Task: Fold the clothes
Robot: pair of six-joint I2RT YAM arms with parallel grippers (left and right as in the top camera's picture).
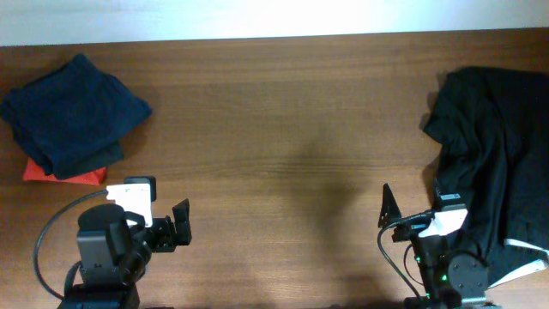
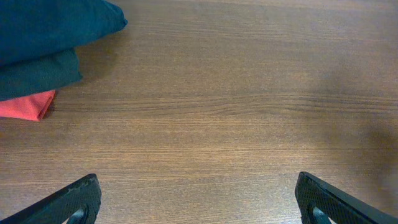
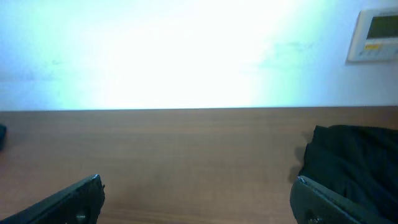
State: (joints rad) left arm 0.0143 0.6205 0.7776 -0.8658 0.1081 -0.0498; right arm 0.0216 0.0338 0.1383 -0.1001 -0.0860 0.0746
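Note:
A folded dark navy garment point(image 1: 73, 112) lies at the table's far left, on top of a red cloth point(image 1: 64, 174). Both show in the left wrist view, navy point(image 2: 43, 31) and red point(image 2: 25, 106), at the upper left. A crumpled black garment point(image 1: 497, 154) with pale trim point(image 1: 525, 257) lies at the right edge, and shows in the right wrist view point(image 3: 354, 158). My left gripper point(image 1: 176, 227) point(image 2: 199, 205) is open and empty over bare wood, right of the navy stack. My right gripper point(image 1: 413, 203) point(image 3: 199, 202) is open and empty, just left of the black garment.
The brown wooden table point(image 1: 274, 129) stretches between the two piles. A pale wall runs behind its far edge, with a white wall panel point(image 3: 376, 34) at the upper right. Cables loop beside both arm bases at the near edge.

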